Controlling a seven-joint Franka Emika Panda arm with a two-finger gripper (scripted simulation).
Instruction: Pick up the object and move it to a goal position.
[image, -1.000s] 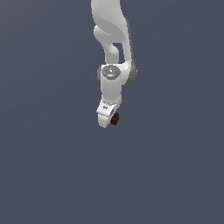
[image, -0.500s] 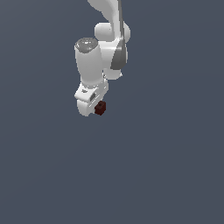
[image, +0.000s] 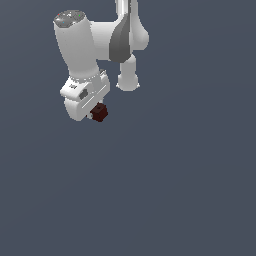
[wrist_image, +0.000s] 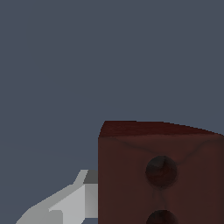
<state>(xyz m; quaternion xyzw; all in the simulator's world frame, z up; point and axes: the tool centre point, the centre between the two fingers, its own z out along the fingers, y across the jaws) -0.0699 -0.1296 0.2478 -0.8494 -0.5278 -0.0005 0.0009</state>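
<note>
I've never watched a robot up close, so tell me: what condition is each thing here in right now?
Gripper: shut on the cube, tilted toward the exterior view's right.
Dark red-brown cube: held at the gripper's tip, lifted, nothing under it in view; the wrist view shows it close up, with round dark marks on one face and one gripper finger against its side.
Arm: bent, reaching down from the top of the exterior view.

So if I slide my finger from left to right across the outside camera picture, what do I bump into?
Gripper → dark red cube at its tip → the arm's grey-striped joint.
</note>
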